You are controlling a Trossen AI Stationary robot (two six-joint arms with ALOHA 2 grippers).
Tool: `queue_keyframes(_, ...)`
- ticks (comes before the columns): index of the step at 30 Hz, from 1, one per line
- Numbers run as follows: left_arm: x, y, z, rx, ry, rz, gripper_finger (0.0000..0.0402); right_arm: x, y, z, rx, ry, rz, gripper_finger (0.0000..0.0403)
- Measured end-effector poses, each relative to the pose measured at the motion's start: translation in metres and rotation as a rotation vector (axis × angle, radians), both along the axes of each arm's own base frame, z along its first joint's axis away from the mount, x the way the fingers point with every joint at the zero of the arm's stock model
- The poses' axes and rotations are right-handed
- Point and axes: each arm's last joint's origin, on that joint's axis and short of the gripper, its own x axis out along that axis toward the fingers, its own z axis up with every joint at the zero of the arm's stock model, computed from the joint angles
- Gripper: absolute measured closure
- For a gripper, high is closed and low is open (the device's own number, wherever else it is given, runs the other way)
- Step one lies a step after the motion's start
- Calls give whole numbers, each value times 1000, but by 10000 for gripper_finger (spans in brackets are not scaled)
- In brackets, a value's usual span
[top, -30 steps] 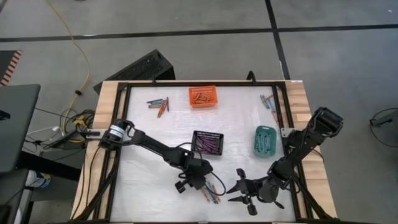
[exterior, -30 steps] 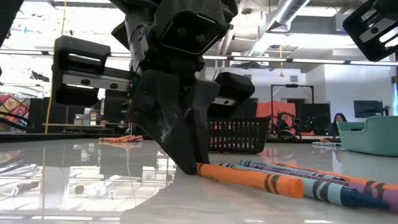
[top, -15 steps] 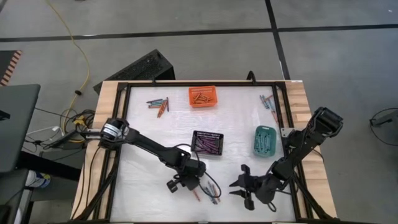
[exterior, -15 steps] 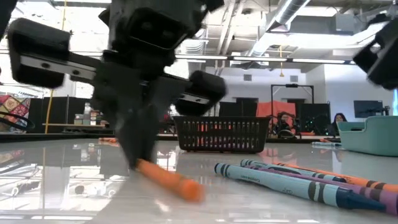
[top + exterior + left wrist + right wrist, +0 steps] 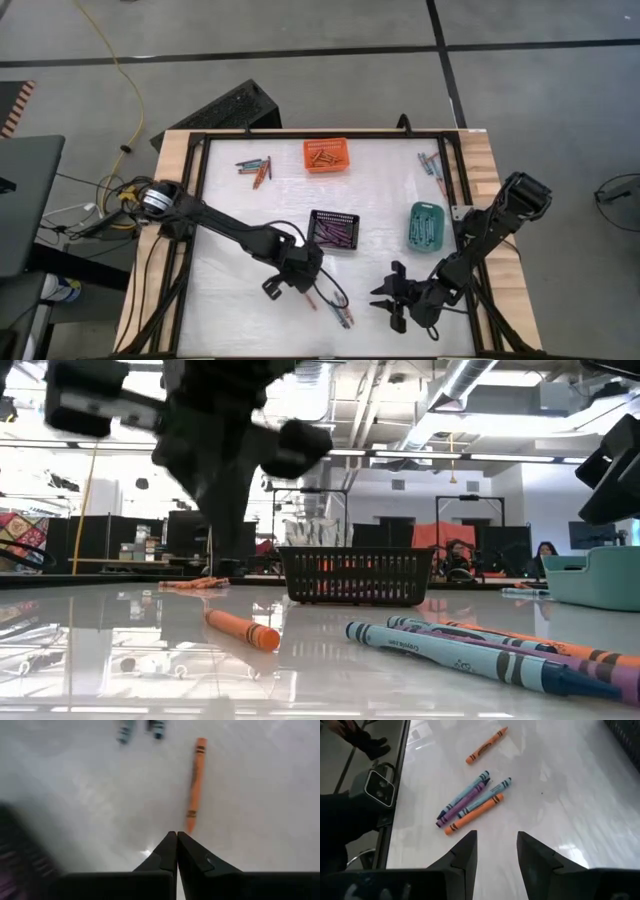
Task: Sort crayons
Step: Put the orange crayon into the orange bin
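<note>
orange crayon (image 5: 195, 785) lies alone on our tabletop (image 5: 380, 200), apart from the crayon cluster (image 5: 470, 802), likely singled out for picking | left end effector (image 5: 176, 851) pinched shut, empty, just above it | right end effector (image 5: 495, 851) parted, empty, waiting near the cluster

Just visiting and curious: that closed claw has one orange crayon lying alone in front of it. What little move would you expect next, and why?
Probably the left gripper opens and drops over the lone orange crayon. Its fingers are shut and empty, and the crayon lies flat on the table, apart from the crayon cluster, so it can be taken singly. The open right gripper waits nearby.
</note>
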Motion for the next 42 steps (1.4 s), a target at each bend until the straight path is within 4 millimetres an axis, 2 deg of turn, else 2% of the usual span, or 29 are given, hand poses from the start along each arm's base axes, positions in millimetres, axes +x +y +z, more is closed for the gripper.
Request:
queue_keyframes(6, -9, 14, 29, -25, -40, 94, 400, -1, 0, 0, -4, 4, 1, 265)
queue_keyframes(9, -9, 10, 30, -111, -18, 105, 400, -1, 1, 0, -4, 4, 4, 265)
queue_keyframes(13, -12, -20, 18, -127, -66, 37, 366, -1, 0, 0, -17, 2, 13, 265)
queue_keyframes(17, -15, -51, 5, -25, -167, 5, 298, -1, 1, 0, -21, -1, 17, 265)
queue_keyframes(21, -10, -64, -11, 8, -186, 33, 242, -1, 1, 0, -26, -4, 21, 265)
queue_keyframes(24, -5, -64, -29, -18, -133, 49, 230, 0, 1, 1, -26, -9, 21, 265)
queue_keyframes(30, 2, -58, -54, -37, -44, 83, 248, 0, 1, 2, -24, -23, 16, 265)
queue_keyframes(34, 4, -56, -58, -50, -31, 89, 275, 1, 1, 2, -24, -28, 8, 265)
queue_keyframes(42, 4, -55, -59, -50, -29, 93, 385, 1, 1, 2, -24, -30, 7, 265)
